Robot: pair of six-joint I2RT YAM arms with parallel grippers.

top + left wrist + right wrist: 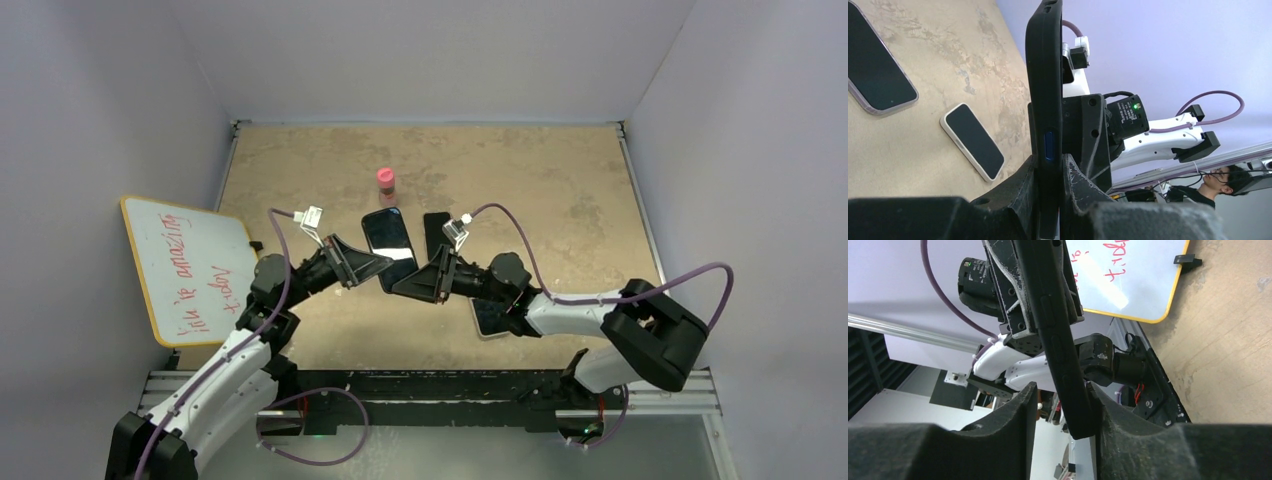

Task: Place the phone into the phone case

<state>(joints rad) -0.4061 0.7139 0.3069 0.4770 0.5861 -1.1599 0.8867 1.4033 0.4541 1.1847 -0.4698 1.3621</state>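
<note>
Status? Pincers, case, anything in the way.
Left pincer shut on case, off the table. Right pincer straddles its end, gap on one side. Clear-cased phone and white phone lie flat, clear of both.

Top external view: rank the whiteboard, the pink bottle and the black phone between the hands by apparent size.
Largest: whiteboard.
Next: black phone, held nearer the camera.
Smallest: pink bottle.

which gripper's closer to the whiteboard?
Left. The left gripper is to the right of the whiteboard, clamped on the case. The right gripper is farther right, on the case's other side.
</note>
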